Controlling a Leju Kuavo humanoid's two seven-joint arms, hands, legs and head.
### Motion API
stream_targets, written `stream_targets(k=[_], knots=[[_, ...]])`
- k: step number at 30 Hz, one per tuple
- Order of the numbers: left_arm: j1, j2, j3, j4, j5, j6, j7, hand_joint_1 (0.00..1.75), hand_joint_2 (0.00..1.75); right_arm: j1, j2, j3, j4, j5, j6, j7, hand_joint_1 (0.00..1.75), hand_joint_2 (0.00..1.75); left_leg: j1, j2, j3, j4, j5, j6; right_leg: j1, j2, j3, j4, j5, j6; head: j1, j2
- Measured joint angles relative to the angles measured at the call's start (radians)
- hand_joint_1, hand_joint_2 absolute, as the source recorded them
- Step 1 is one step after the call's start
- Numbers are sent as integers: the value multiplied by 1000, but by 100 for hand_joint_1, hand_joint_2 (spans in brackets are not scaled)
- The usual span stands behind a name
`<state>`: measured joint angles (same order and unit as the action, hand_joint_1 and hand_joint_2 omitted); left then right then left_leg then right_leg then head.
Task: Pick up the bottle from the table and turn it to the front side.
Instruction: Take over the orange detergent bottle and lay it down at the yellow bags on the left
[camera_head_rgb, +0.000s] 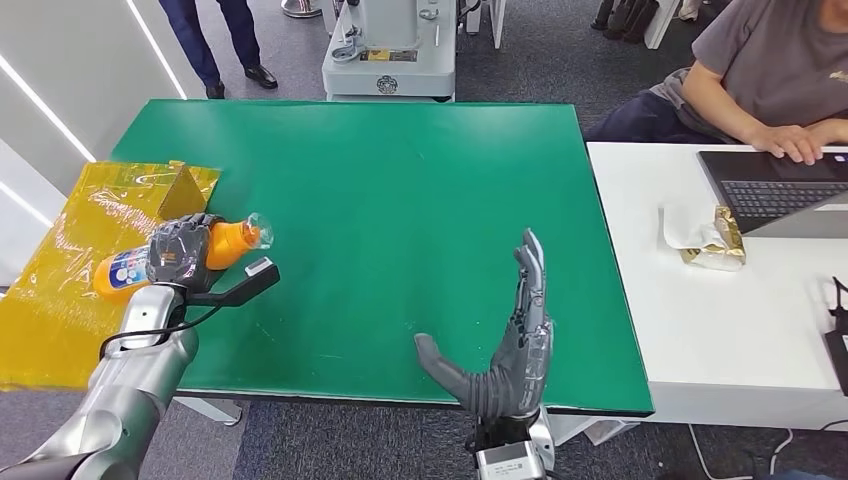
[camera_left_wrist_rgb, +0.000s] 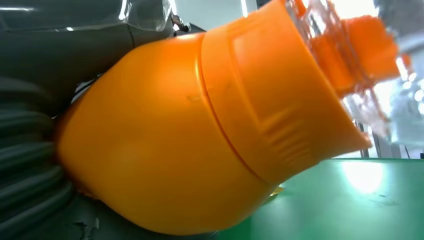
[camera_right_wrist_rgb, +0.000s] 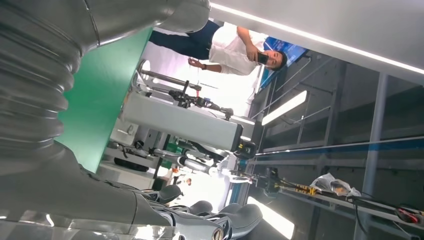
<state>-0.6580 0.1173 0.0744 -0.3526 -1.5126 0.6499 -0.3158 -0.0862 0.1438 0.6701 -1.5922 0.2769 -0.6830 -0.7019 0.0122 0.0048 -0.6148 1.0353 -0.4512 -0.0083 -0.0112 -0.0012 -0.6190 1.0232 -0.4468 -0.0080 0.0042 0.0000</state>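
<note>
Left hand grips the orange bottle at the green table's left edge; right hand held flat and empty.

The grey many-fingered left hand (camera_head_rgb: 178, 250) wraps around the middle of the orange plastic bottle with a blue-and-white label and clear cap (camera_head_rgb: 228, 243), which is held sideways above the table with the cap pointing toward the middle of the green rectangular table (camera_head_rgb: 400, 190) and its base over the crinkled yellow plastic sheet (camera_head_rgb: 60, 290) at the table's left edge. In the left wrist view the bottle's orange shoulder and collar (camera_left_wrist_rgb: 200, 135) sit tight against the ribbed grey cover of the hand. The right hand (camera_head_rgb: 515, 340) stands near the table's front edge, fingers straight and together, thumb spread out, holding nothing. A person in a grey shirt (camera_head_rgb: 760, 70) sits at the white side table (camera_head_rgb: 720, 330), typing on a dark laptop (camera_head_rgb: 775, 190).
</note>
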Motion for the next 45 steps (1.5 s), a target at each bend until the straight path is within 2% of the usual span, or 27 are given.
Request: stream_targets(k=[8, 19, 27, 31, 36, 45], knots=[[20, 19, -72, 21, -1, 36, 30, 175, 175, 0, -11, 19, 3, -15, 4, 0, 0, 175, 0, 0, 0, 0, 0, 0, 0, 0, 0, 0, 0, 0, 0, 0], [51, 28, -138, 21, -1, 39, 68, 175, 175, 1, -28, 43, 17, -14, 3, 0, 0, 175, 0, 0, 0, 0, 0, 0, 0, 0, 0, 0, 0, 0, 0, 0], [65, 30, -150, 21, -1, 39, 85, 175, 175, 10, -36, 53, 23, -7, 2, 0, 0, 175, 0, 0, 0, 0, 0, 0, 0, 0, 0, 0, 0, 0, 0, 0], [80, 30, -179, 22, -1, 39, 127, 0, 175, 35, -50, 60, 23, 9, 1, 0, 0, 175, 0, 0, 0, 0, 0, 0, 0, 0, 0, 0, 0, 0, 0, 0], [81, 33, -202, 22, -1, 39, 179, 0, 175, 47, -58, 64, 21, 17, 1, 0, 0, 175, 0, 0, 0, 0, 0, 0, 0, 0, 0, 0, 0, 0, 0, 0], [81, 39, -214, 22, -1, 41, 196, 0, 175, 52, -68, 71, 21, 6, 1, 0, 0, 175, 0, 0, 0, 0, 0, 0, 0, 0, 0, 0, 0, 0, 0, 0]])
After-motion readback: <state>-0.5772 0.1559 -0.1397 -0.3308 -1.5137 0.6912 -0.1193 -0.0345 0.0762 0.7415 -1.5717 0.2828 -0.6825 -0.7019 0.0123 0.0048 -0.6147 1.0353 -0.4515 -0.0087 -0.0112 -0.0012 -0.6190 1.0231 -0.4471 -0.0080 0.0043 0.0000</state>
